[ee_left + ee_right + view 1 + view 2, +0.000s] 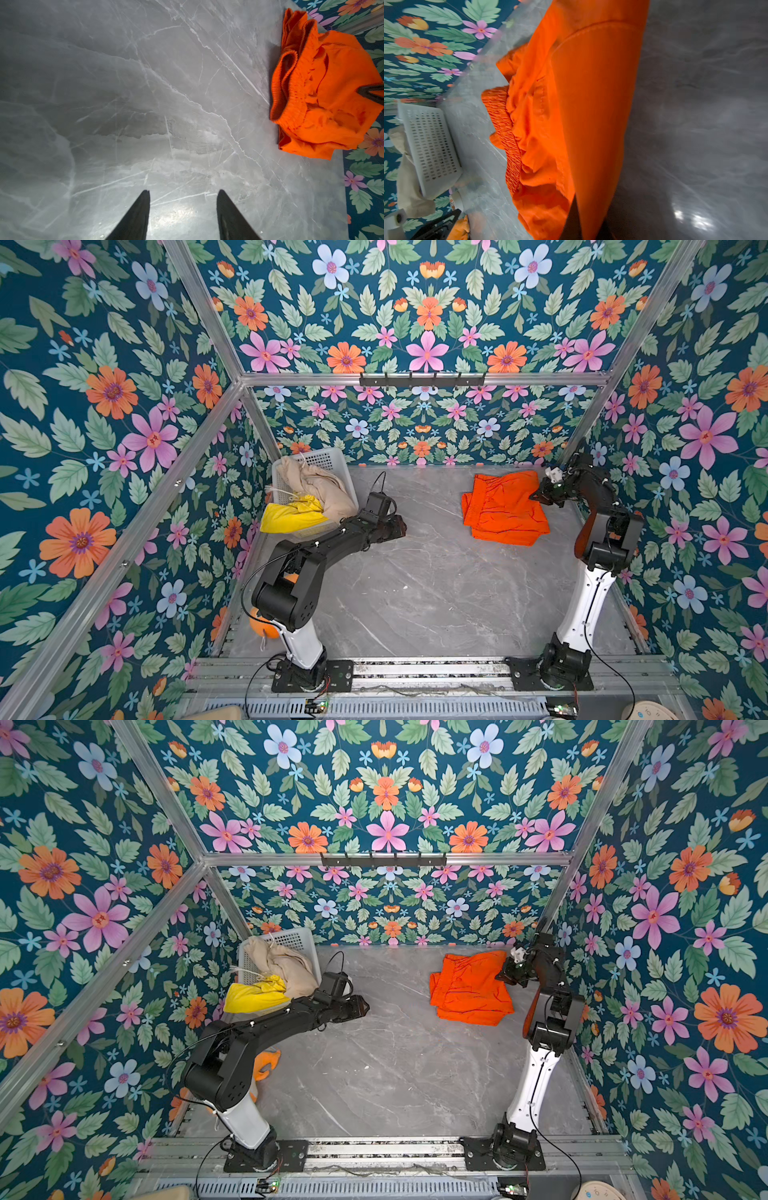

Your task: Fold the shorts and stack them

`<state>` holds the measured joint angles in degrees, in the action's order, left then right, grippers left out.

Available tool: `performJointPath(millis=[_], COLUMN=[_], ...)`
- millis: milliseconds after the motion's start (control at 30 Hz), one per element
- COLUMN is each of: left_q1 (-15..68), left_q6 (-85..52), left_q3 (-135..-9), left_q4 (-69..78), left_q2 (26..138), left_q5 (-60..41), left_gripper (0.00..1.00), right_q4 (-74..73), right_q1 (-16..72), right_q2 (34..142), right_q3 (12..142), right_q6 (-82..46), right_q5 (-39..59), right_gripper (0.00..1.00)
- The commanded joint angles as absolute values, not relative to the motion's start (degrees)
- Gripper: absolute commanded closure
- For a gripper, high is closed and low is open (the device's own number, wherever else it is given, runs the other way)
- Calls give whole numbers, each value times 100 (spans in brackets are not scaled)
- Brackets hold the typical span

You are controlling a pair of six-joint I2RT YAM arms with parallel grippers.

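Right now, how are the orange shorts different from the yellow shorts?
The orange shorts lie out on the grey table; the yellow shorts sit bunched in the white basket, drooping over its rim. The right gripper is shut on an edge of the orange shorts; no gripper touches the yellow shorts. Both are bright cloth.

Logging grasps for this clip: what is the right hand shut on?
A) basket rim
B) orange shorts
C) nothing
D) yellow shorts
B: in the right wrist view a fold of the orange shorts is pinched in the shut right hand; the yellow shorts hang over the basket.
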<state>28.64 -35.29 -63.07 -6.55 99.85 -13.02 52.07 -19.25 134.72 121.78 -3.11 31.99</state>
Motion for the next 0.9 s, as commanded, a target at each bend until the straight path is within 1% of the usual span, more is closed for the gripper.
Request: performJointPath(millis=[0, 233, 500, 533, 567, 600, 667, 733, 800, 867], left_q1=[2840, 2840, 2839, 2839, 2839, 2841, 2839, 2839, 2839, 2839], left_q6=[-3377, -3296, -3305, -3298, -3296, -3296, -3304, -3305, -3318, -3343], left_q3=[-6487, -6785, -6952, -6982, -7016, -7027, -7056, -7091, -7128, -7143], left_q4=[-876, -949, -964, -977, -1006, -1007, -985, -976, -984, -975], left_q2=[10035, 10155, 10189, 10188, 10173, 10148, 10100, 10059, 10016, 9942], left_q5=[-1228, -1349, -1341, -1339, -1313, -1294, -1264, -1241, -1231, -1217], left_gripper=[46, 47, 47, 47, 47, 47, 47, 47, 47, 47], right_q4=[6076, 6649, 5882, 5811, 5721, 5645, 5548, 5449, 5312, 5089], right_q1=[-2025, -2104, -2215, -2210, -2214, -2215, -2215, -2215, -2202, -2127], right_q2=[13773, 14654, 14846, 14868, 14872, 14870, 14787, 14615, 14300, 13835], right_q3=[12876, 14632, 14834, 14872, 14903, 14930, 14941, 14832, 14507, 13916], right_q6=[227, 606, 562, 527, 481, 421, 340, 244, 157, 125], right_q5=[2797, 2250, 2026, 1926, 1798, 1675, 1586, 1583, 1680, 1732], right_gripper=[97, 97, 95, 91, 83, 71, 55, 49, 39, 37])
